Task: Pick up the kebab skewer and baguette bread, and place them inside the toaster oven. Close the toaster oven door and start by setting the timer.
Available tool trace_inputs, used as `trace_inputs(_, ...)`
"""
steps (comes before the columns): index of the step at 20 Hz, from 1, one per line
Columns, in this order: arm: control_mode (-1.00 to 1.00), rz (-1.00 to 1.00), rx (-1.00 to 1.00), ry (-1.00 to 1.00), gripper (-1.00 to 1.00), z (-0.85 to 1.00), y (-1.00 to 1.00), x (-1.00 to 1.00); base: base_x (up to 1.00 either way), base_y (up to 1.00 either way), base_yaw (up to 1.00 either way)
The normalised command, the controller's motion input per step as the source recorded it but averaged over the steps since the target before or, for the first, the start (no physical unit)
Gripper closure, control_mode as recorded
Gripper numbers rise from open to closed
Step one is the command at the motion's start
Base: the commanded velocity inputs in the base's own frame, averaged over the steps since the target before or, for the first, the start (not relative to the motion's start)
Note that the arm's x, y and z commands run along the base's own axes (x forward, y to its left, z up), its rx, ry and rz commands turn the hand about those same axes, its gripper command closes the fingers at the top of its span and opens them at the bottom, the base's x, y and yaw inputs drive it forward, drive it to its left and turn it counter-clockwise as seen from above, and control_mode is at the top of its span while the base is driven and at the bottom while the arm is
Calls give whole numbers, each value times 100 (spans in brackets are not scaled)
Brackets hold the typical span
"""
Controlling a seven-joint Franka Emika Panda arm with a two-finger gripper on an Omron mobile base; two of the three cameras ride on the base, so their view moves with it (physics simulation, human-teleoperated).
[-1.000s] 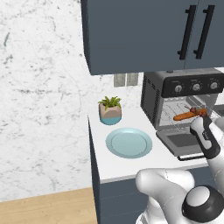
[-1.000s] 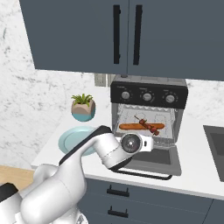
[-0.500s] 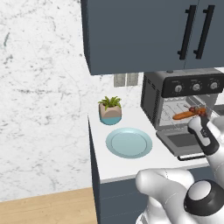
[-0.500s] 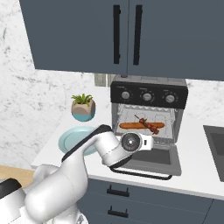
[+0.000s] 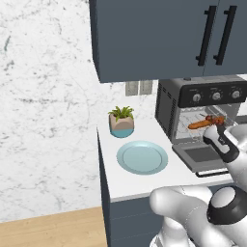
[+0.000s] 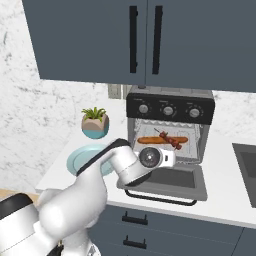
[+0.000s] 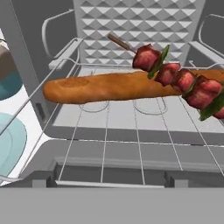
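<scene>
Both the baguette point(image 7: 109, 86) and skewer point(image 7: 179, 78) sit on the oven point(image 6: 170, 127) rack, skewer across the loaf's right end, so my gripper's wide, empty, door point(image 6: 167, 180) next.

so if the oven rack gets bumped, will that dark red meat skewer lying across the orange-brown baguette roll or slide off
Probably some risk. The dark red meat skewer lies tilted across the rounded orange-brown baguette, so a jolt could slide it. Its lumpy chunks likely resist rolling. The thin stick looks stiff and light, and the wire rack offers gaps for it to catch in.
</scene>
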Motion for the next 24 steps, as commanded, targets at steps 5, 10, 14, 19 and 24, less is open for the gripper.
trace_inputs(5, -100, 0, 0, 0, -100, -10, 0, 23, 0, 0, 0)
trace_inputs(10, -100, 0, 0, 0, -100, -9, 0, 23, 0, 0, 0)
trace_inputs(14, -100, 0, 0, 0, -100, -11, 0, 20, 0, 0, 0)
trace_inputs(19, -100, 0, 0, 0, -100, -14, 0, 23, 0, 0, 0)
trace_inputs(24, -100, 0, 0, 0, -100, -14, 0, 24, 0, 0, 0)
